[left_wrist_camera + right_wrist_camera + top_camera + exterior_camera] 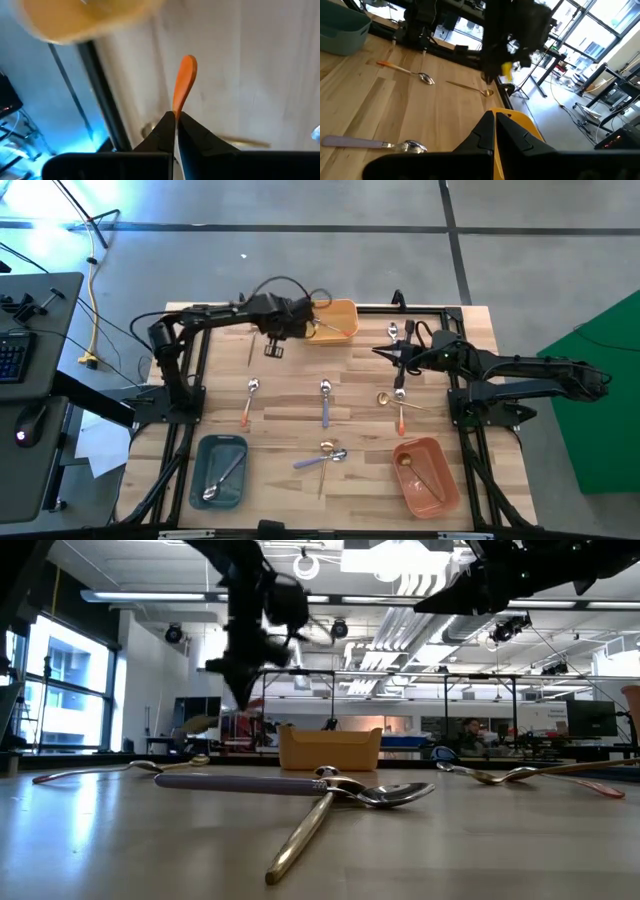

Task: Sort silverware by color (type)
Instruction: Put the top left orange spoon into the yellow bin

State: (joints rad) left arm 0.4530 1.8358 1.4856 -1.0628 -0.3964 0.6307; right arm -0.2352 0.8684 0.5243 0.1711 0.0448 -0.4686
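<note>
My left gripper [274, 350] hangs over the table's far left, beside the yellow-orange tray [343, 312], shut on an orange-handled spoon [184, 80]. A gold spoon [250, 350] lies flat on the wood below it. My right gripper [383, 352] waits shut above the far right, touching nothing. Flat on the table lie an orange-handled spoon [248, 402], a lavender-handled one [325, 404], a gold one [388, 399] beside another orange one [400, 418], and a lavender spoon crossed with a gold one [325, 458]. My left gripper pinches the spoon's orange handle [176, 107] between its two fingers, coming steeply from above. The handle's rounded free end [188, 65] sticks out past the fingertips, roughly in line with them. The spoon's bowl is hidden behind the fingers. The spoon is lifted clear of the table.
A teal tray [200, 480] with a spoon in it stands at the near left. At the near right an orange-pink tray [440, 480] holds a gold spoon. Another spoon [392, 332] lies at the far right. Black frame rails [200, 360] run along the table's sides.
</note>
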